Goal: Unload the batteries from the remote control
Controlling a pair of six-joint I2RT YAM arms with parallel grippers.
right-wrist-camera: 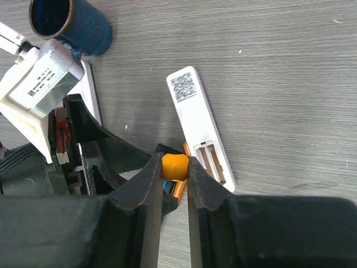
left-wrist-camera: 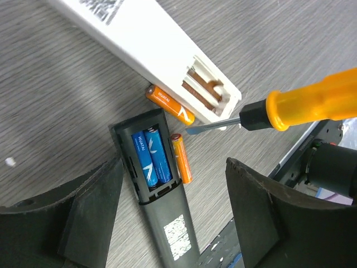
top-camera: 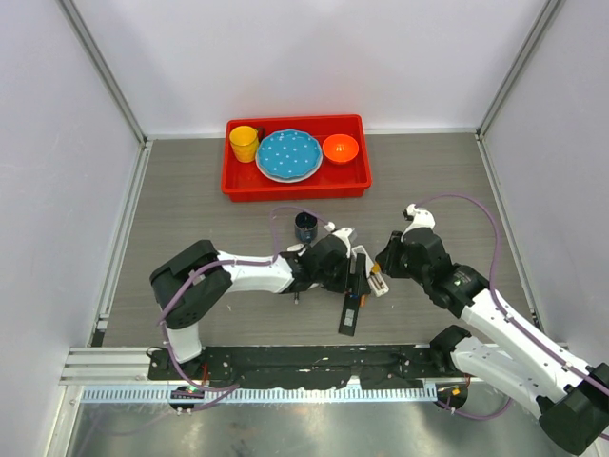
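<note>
A: Batteries: where, which way?

B: 2 blue batteries [left-wrist-camera: 150,156] sit side by side in the open bay of the dark remote [left-wrist-camera: 167,234], long axes along the remote's length. Lower orange battery [left-wrist-camera: 181,158] is out on the table [left-wrist-camera: 50,111], parallel to them and touching the remote's edge. Upper orange battery [left-wrist-camera: 170,104] lies slantwise against the white remote [left-wrist-camera: 139,44], whose open bay shows copper contacts.

A: Look?

B: Thin cylinders. White lettering on the blue pair and on the upper orange one.

A: Tools?

B: Left gripper [left-wrist-camera: 173,173] spread wide, 1 finger each side of the dark remote, gripping nothing. Right gripper [right-wrist-camera: 175,167] clamped on the screwdriver [left-wrist-camera: 312,100] by its orange handle. Blade tip just beside the white remote's end, contact unclear.
</note>
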